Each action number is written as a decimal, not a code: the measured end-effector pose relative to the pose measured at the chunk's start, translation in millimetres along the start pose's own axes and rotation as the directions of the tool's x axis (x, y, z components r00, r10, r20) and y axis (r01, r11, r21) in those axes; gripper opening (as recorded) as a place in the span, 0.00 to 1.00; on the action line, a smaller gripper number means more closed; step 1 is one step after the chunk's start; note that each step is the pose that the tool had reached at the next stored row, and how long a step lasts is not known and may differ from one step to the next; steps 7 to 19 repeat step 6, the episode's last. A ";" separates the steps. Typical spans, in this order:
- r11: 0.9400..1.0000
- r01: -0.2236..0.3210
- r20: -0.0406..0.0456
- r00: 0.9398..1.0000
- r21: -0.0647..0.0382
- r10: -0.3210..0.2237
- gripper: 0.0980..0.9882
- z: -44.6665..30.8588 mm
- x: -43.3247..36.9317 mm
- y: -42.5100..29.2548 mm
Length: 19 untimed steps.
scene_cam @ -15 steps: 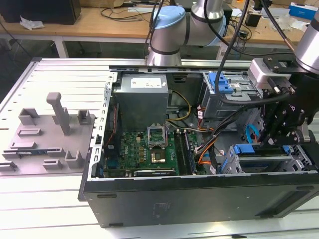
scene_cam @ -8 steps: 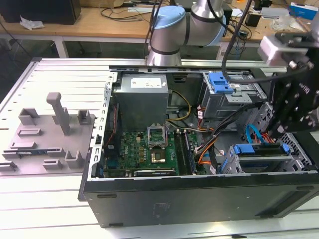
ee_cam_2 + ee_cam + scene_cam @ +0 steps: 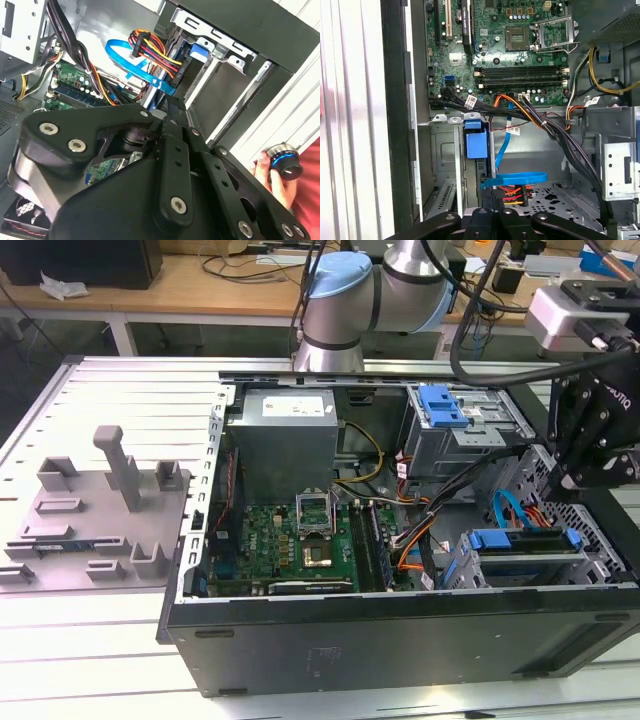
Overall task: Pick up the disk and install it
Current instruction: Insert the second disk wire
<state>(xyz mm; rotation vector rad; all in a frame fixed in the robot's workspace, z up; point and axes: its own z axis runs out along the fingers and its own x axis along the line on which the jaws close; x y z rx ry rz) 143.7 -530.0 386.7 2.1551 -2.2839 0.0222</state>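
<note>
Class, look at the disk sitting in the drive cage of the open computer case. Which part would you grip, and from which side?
Probably the blue carrier rail along the upper edge of the disk, approached from above through the case's open side. The grey cage encloses the silver body, leaving that rail most exposed; mind the blue cable beside it.

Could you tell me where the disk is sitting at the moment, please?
In the exterior view, the disk sits in the drive cage at the open case's front right corner, right of the motherboard.
</note>
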 end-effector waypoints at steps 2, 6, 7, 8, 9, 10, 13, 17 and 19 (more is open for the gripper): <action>1.000 0.000 0.000 1.000 0.000 0.000 0.01 0.1 -0.1 0.0; 1.000 0.000 0.000 1.000 0.000 0.000 0.01 0.1 -0.6 0.0; 1.000 0.000 0.000 1.000 0.000 0.000 0.01 0.1 -0.6 0.0; 1.000 0.000 0.000 1.000 0.000 0.000 0.01 0.1 -0.6 0.0; 1.000 0.000 0.000 1.000 0.000 0.000 0.01 0.1 -0.6 0.0; 1.000 0.000 0.000 1.000 0.000 0.000 0.01 0.1 -0.6 0.0; 1.000 0.000 0.000 1.000 0.000 0.000 0.01 0.1 -0.6 0.0; 1.000 0.000 0.000 1.000 0.000 0.000 0.01 0.1 -0.6 0.0; 1.000 0.000 0.000 1.000 0.000 0.000 0.01 0.1 -0.6 0.0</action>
